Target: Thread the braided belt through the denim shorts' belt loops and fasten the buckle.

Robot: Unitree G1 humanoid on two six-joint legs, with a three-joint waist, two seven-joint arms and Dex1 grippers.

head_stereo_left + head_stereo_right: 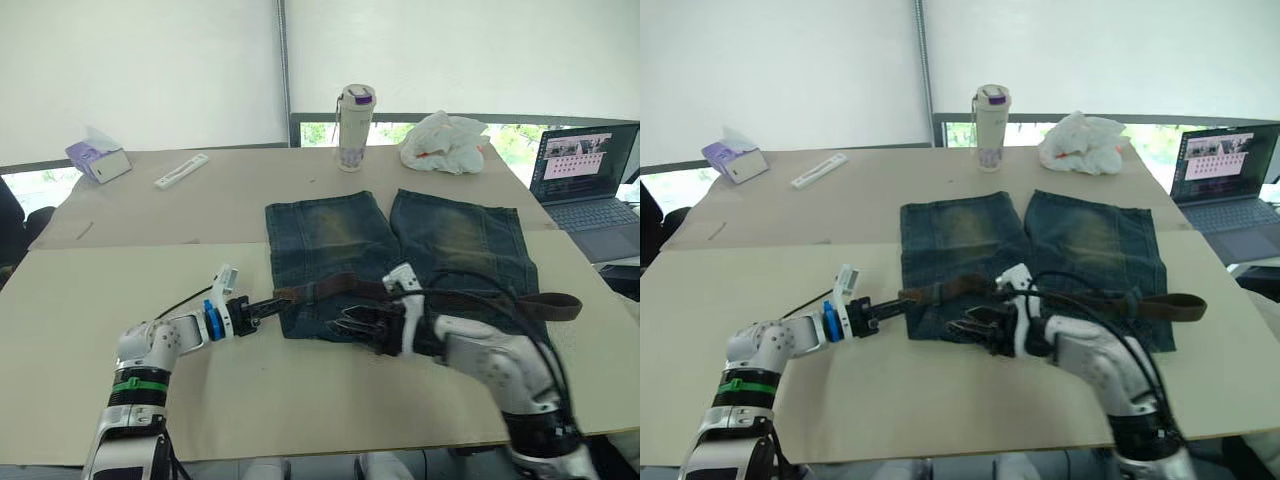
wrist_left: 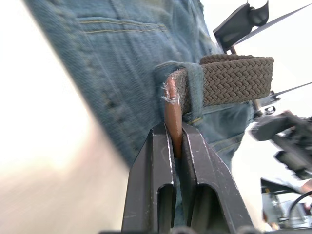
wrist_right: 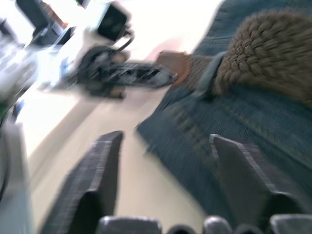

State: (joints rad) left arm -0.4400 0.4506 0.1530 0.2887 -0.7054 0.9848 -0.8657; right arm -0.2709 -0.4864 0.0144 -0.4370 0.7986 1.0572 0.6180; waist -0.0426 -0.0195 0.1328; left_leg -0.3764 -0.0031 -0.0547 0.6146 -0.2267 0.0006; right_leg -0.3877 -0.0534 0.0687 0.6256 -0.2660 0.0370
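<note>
The denim shorts (image 1: 400,245) lie flat on the table with the waistband toward me. The braided belt (image 1: 330,289) runs along the waistband and trails off past the right leg, ending in a curl (image 1: 560,305). My left gripper (image 1: 262,308) is shut on the belt's brown leather tip (image 2: 172,112) at the shorts' left edge. Just behind that tip, the strap passes under a belt loop (image 2: 194,90). My right gripper (image 1: 352,325) hovers open over the left part of the waistband, fingers (image 3: 105,165) spread wide above the denim. I cannot make out the buckle.
At the back stand a white bottle (image 1: 355,113), a crumpled white bag (image 1: 445,142), a tissue box (image 1: 98,160) and a flat white stick (image 1: 182,170). A laptop (image 1: 590,180) is open at the right. The table's front edge (image 1: 330,445) is close below the arms.
</note>
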